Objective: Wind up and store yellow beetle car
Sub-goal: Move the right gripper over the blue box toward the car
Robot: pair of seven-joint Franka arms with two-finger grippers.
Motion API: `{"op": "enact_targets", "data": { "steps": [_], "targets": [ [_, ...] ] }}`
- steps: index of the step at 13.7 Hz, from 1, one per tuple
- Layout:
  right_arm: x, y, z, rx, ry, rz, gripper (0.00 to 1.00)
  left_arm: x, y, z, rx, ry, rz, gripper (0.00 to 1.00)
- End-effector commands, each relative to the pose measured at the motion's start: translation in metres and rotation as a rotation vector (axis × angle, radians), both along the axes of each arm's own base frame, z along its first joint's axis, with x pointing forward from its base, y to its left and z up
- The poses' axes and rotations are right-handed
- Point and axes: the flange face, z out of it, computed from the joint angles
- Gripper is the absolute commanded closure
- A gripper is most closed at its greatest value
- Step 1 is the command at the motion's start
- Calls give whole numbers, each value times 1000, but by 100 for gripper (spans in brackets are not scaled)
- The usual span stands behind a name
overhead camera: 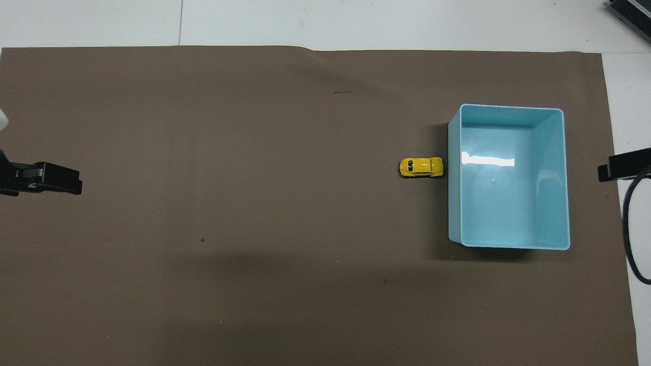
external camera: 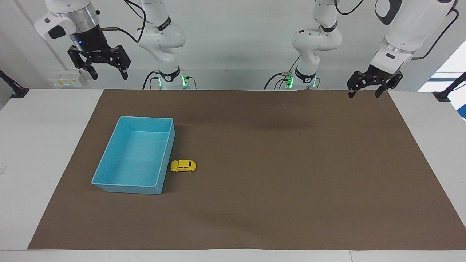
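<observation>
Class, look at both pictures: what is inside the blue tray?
Nothing: the blue tray shows only its bare floor, fully visible. The yellow beetle car sits outside, on the brown mat beside its wall.

The yellow beetle car [external camera: 183,166] [overhead camera: 421,167] (tiny, rounded body, dark windows, black wheels) stands upright on its wheels just beside the blue tray [external camera: 109,182] [overhead camera: 508,109], outside its long wall, its length square to that wall.

The yellow beetle car [external camera: 183,166] sits on the mat [external camera: 276,174] just beside the tray [external camera: 109,164].
</observation>
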Motion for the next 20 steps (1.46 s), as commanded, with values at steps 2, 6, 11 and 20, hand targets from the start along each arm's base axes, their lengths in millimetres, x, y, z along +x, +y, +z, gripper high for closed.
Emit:
{"op": "enact_targets", "data": {
  "steps": [2, 6, 11, 20],
  "targets": [
    [-7, -2, 1, 7, -2, -16, 0, -7, -4, 15, 15, 7, -36, 0],
    [-10, 0, 1, 16, -1, 34, 0, -22, 1, 7, 11, 19, -28, 0],
    [-12, 10, -11, 11, 5, 380, 0, -18, 3, 13, 6, 12, -10, 0],
    [10, 34, -67, 1, -6, 1042, 0, -19, 0, 12, -50, 28, -5, 0]
  ]
}}
